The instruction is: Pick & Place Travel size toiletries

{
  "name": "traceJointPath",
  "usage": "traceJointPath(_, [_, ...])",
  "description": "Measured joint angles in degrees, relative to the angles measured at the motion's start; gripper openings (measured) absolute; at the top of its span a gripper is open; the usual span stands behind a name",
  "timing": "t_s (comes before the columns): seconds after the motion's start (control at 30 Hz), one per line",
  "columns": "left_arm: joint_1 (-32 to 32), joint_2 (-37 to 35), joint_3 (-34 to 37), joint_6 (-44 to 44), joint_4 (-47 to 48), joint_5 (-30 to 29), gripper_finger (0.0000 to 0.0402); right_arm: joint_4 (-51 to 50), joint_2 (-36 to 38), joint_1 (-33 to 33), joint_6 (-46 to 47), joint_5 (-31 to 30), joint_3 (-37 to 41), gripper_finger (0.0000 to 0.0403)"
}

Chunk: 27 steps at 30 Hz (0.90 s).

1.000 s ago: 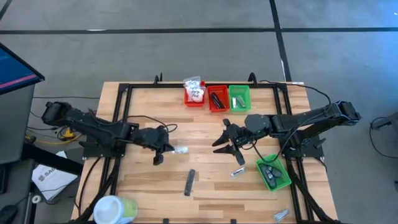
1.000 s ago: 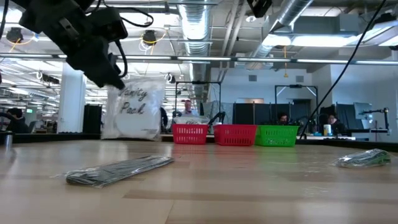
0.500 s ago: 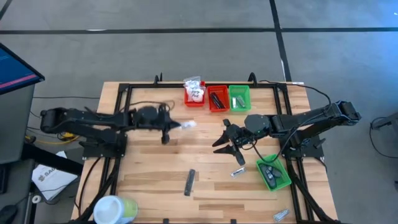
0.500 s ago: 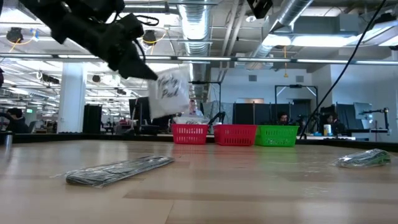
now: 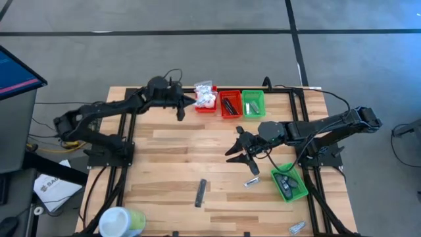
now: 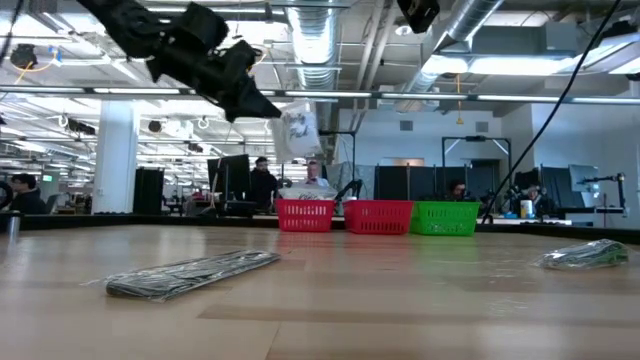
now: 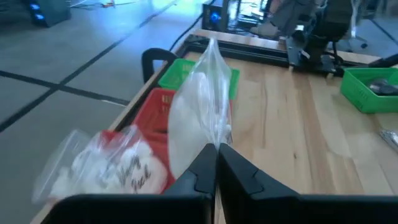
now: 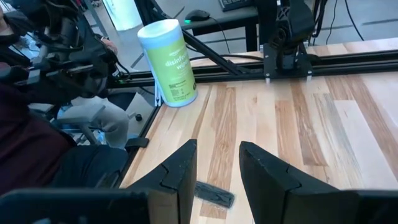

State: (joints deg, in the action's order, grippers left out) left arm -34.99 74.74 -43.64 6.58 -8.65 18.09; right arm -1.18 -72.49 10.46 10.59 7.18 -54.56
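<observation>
An open-plan lab or office: beyond the wooden table [image 6: 320, 300] run exposed ceiling ducts [image 6: 320, 40], desk monitors [image 6: 400, 182] and seated people [image 6: 262, 180].

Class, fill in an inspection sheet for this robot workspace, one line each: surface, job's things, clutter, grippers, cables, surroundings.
Surface: wooden table inside a black frame.
Job's things: clear packet held above the left red bin, which already holds white packets; dark stick and small sachet lie on the table; another packet at the near right corner.
Clutter: white-and-green tub at the near left corner; second red bin; green bin; another green bin at right.
Grippers: left gripper shut on the clear packet; right gripper open, hovering mid-table, empty.
Cables: black leads along both arms.
Surroundings: grey floor; people at desks behind.
</observation>
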Motion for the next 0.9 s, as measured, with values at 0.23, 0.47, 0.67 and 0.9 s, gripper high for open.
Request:
traceJointPath(0.23, [-1.44, 12.49, -10.36, 4.64, 5.99, 3.18, 0.0001, -0.95, 0.0, 0.0, 0.0, 0.0, 0.01, 0.0113])
traceJointPath(0.47, [-5.37, 20.19, -17.14, 8.2, 13.59, 3.13, 0.0001, -4.03, 0.0, 0.0, 0.0, 0.0, 0.01, 0.0113])
traceJointPath(0.67, [-8.08, 21.85, -18.21, 8.19, 13.94, 4.78, 0.0001, -4.22, 0.0, 0.01, -0.02, 0.0, 0.01, 0.0113])
traceJointPath(0.9, [-8.5, 21.85, -18.25, 8.64, 14.97, 8.58, 0.0001, -4.06, 0.0, -0.07, -0.02, 0.0, 0.01, 0.0113])
